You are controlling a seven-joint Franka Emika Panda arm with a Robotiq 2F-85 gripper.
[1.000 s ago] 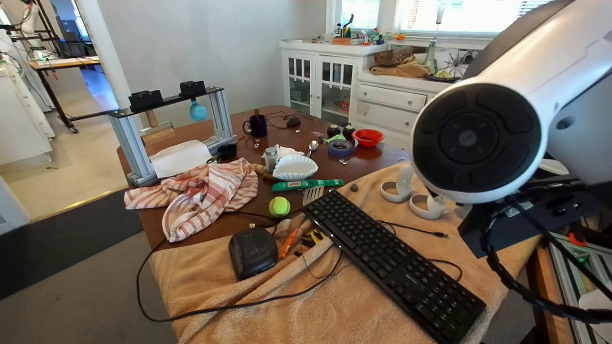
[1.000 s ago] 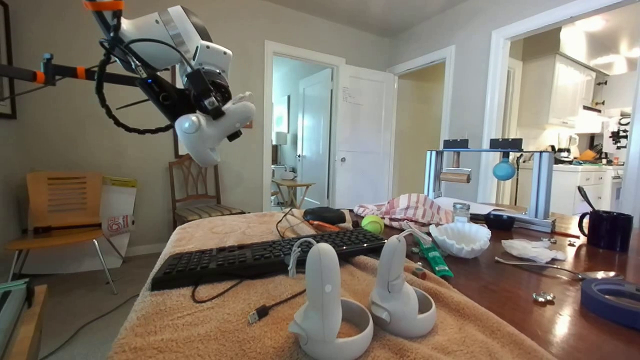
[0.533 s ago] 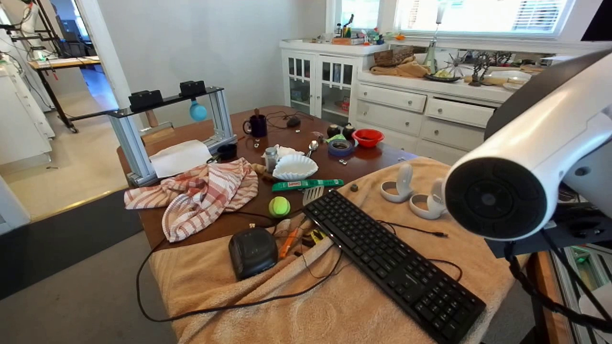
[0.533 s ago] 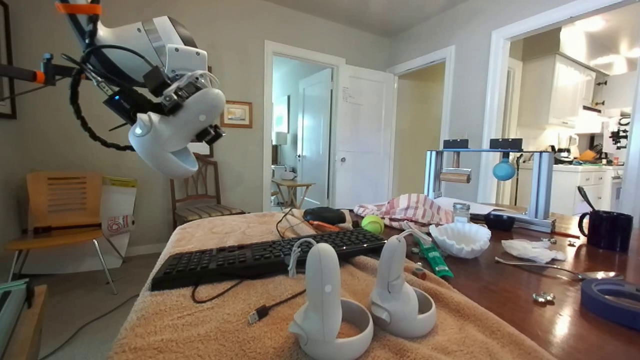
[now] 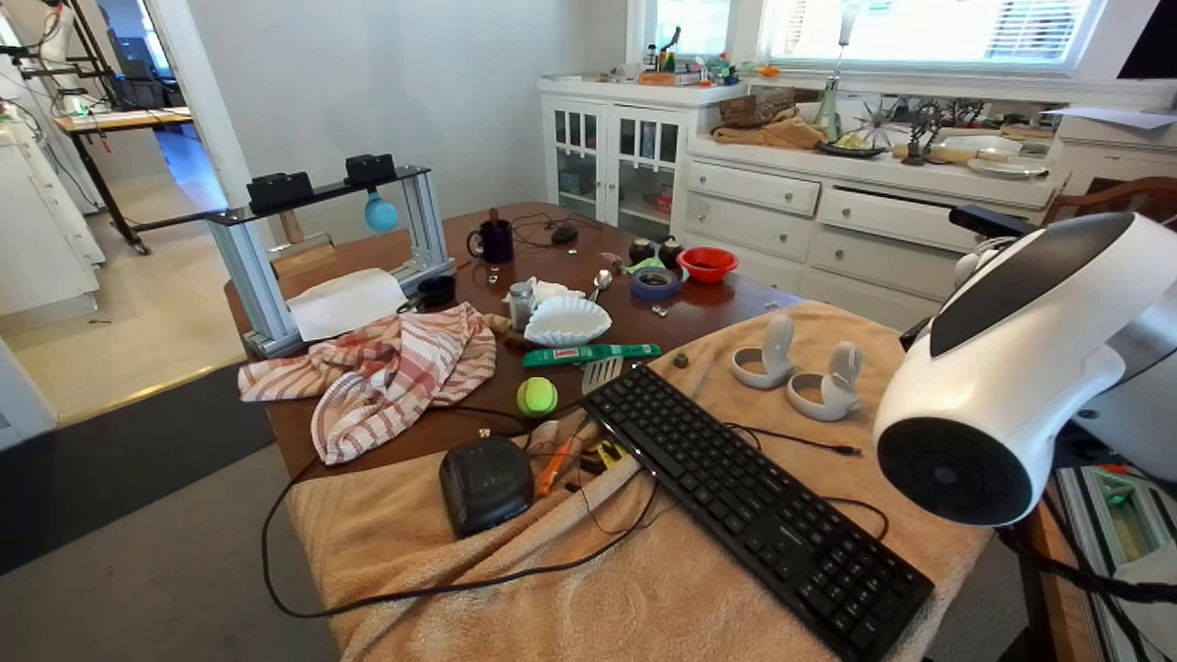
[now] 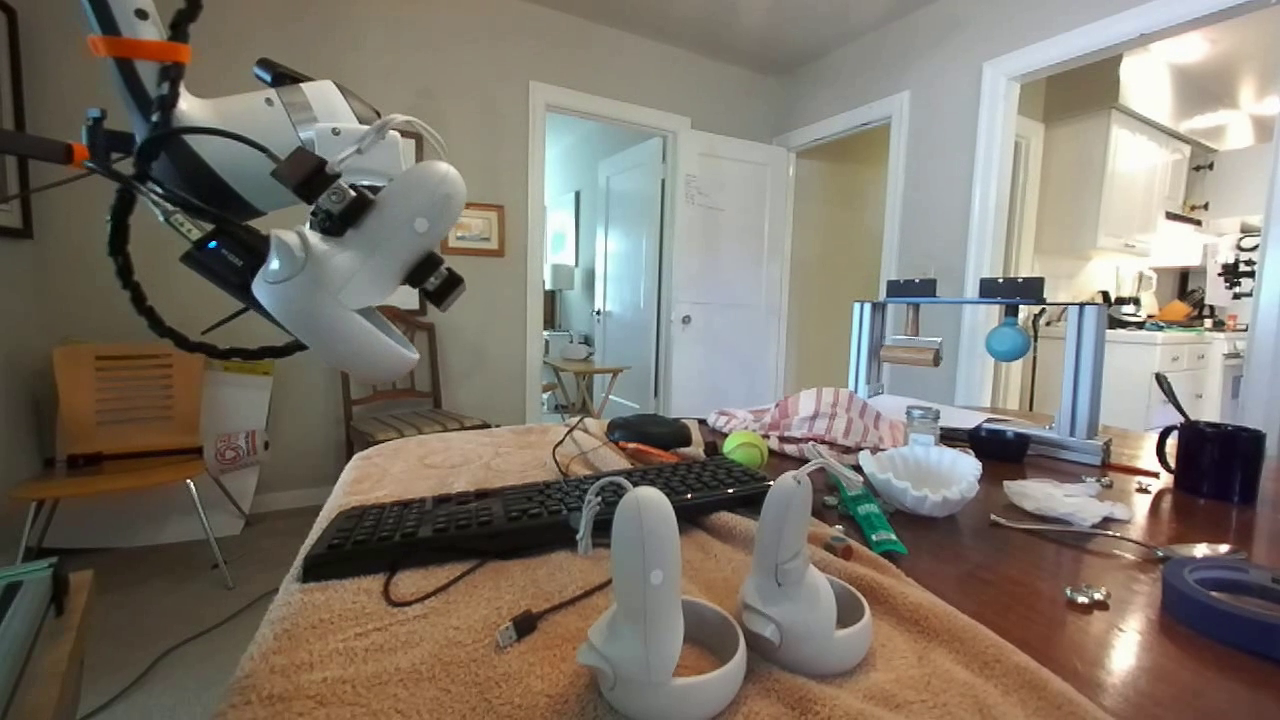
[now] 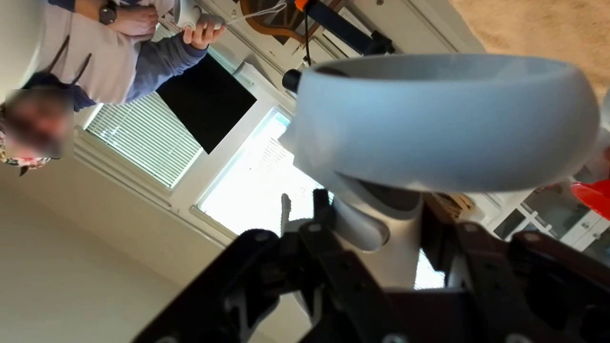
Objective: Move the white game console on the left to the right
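Observation:
High above the towel-covered table end, my gripper [image 6: 390,245] is shut on the white game console [image 6: 425,205], a controller whose ring hangs down on the near side in an exterior view. In the wrist view the ring of the console [image 7: 448,133] fills the upper middle, and its handle runs down between the dark fingers [image 7: 436,219] of my gripper [image 7: 376,214]. The console's round face is turned out of sight. In an exterior view the white arm [image 5: 1002,368] hides most of the gripper and the held console.
Two similar white controllers [image 5: 832,395] [image 6: 790,540] stand upright on the tan towel [image 5: 598,607]. Beside them lie a black keyboard [image 5: 763,515] and a cable. A tennis ball [image 5: 537,397], black device [image 5: 487,485] and white bowl [image 6: 920,480] are farther along. A person [image 7: 95,52] stands nearby.
The arm has swung away from the table's middle, and the held console with it. The gripper has turned, so the console's ring shows more plainly. The objects on the table have not moved.

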